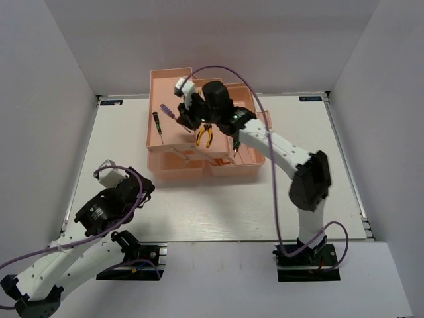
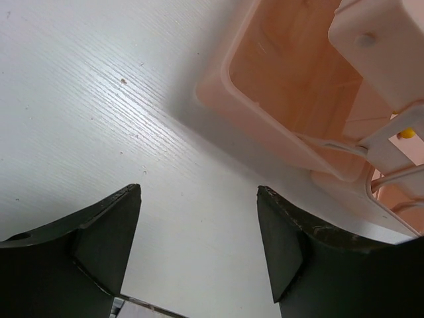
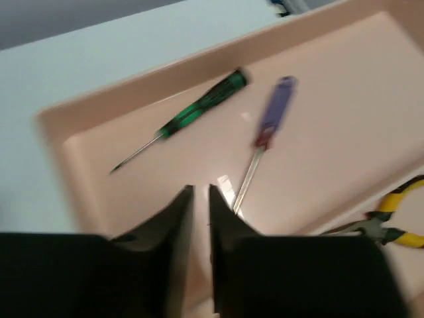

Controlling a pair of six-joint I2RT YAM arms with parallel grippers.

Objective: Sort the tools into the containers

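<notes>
R gripper (image 3: 201, 192): fingers a narrow slit apart, nothing btwn them; I hover it low over a tray of the toolbox (image 3: 132, 79).
Blue-red screwdriver (image 3: 265, 126): flat in that tray, just ahead of the R fingertips and slightly to their right; shaft tip nearly at the right finger, handle at the far end.
Long axis: runs away from the fingers, leaning right.
Black-green screwdriver (image 3: 192, 112): same tray, ahead-left of the fingers, apart from the blue-red one, lying diagonal.
Pliers (image 3: 397, 218): right of the fingers, beyond the tray wall.
L gripper (image 2: 199, 245): fingers wide, holding nothing; bare table (image 2: 99, 99) under them, toolbox corner ahead-right.
Nearer arm: R, by far; L is well apart from every tool.
Next move (my judgement): no tool shows on the table, so I'd lift R straight up, clear of the shaft tip.
Surface: smooth pink plastic, shallow walls; white grained tabletop.
Room: white panels (image 1: 66, 66) on three sides; open above the tray.
</notes>
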